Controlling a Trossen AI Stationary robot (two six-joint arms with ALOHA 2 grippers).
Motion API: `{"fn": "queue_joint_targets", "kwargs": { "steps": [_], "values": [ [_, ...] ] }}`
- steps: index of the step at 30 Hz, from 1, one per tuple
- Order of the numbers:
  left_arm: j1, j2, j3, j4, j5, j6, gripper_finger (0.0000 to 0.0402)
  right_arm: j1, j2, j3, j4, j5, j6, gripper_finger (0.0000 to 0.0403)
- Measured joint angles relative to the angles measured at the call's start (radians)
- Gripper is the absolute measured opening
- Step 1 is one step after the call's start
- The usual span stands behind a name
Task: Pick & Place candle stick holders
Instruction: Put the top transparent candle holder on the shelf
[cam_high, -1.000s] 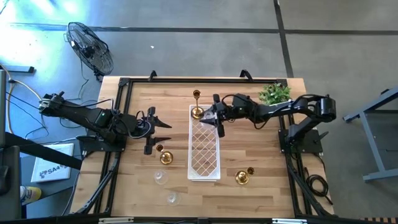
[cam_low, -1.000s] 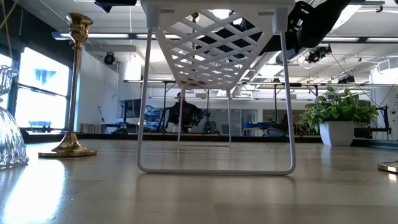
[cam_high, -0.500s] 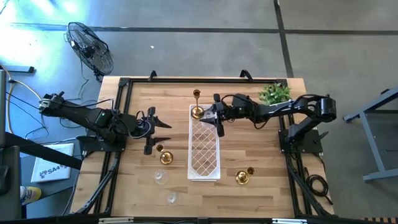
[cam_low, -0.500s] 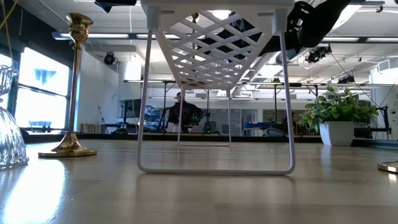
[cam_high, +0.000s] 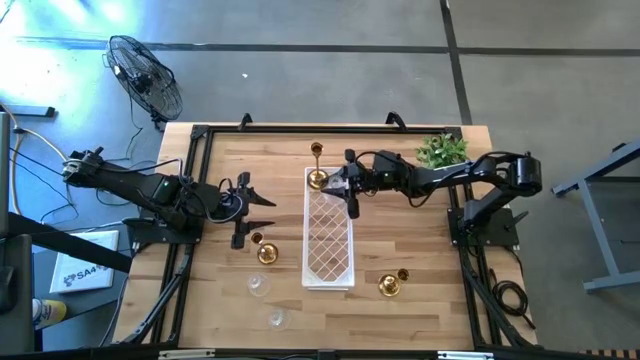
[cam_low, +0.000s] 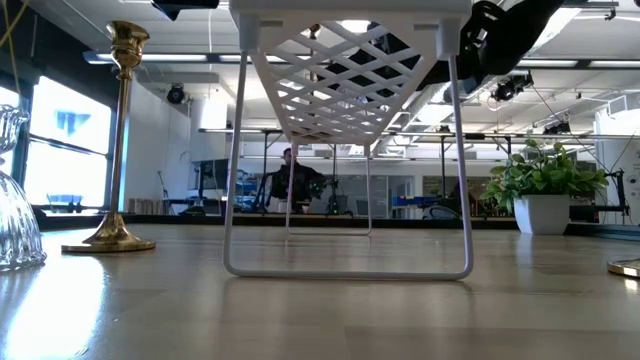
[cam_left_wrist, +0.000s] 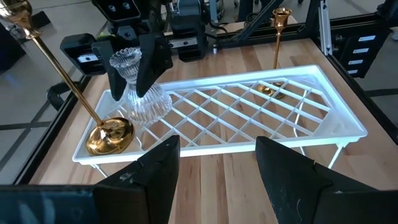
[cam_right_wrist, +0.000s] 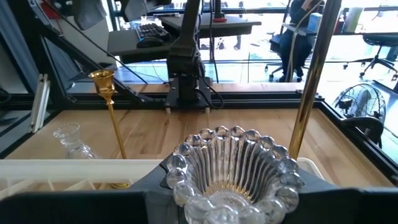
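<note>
My right gripper (cam_high: 350, 190) is shut on a clear glass candle stick holder (cam_left_wrist: 143, 102) over the far end of the long white lattice tray (cam_high: 328, 262). A tall thin-stemmed brass holder (cam_left_wrist: 111, 134) stands by its round base on that same tray end, close beside the glass one. My left gripper (cam_left_wrist: 214, 180) hovers open and empty over the table left of the tray, pointing at it. Two more brass holders (cam_high: 265, 250) (cam_high: 388, 285) and two glass ones (cam_high: 258, 287) (cam_high: 277, 320) stand on the wood. My right gripper pinches the glass holder's upper part (cam_left_wrist: 127, 65) between its two fingers (cam_left_wrist: 152, 62), which come about level from the table's right side. The holder stands upright, its ribbed flared foot (cam_left_wrist: 149, 109) down at the lattice. Whether the foot rests on the tray I cannot tell.
A small green plant (cam_high: 440, 150) in a white pot stands at the far right corner. The tray stands on thin wire legs (cam_low: 228, 200) above the wood. Black frame rails (cam_high: 190, 200) run along the table's edges. Bare wood lies near the front edge.
</note>
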Motion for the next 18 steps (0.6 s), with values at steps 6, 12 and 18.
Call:
{"fn": "queue_joint_targets", "kwargs": {
  "steps": [6,12,18],
  "values": [
    [0.0,0.0,0.0,-0.002,0.0,0.0,0.0204,0.009,0.0,0.0,0.002,-0.002,-0.002,0.0109],
    [0.0,0.0,0.0,-0.002,0.002,0.0,0.0204,0.013,0.0,0.0,0.002,-0.032,0.002,0.0109],
    [0.0,0.0,0.0,-0.002,0.002,-0.003,0.0204,0.013,-0.001,-0.002,0.007,-0.047,0.041,0.0137]
  ]
}}
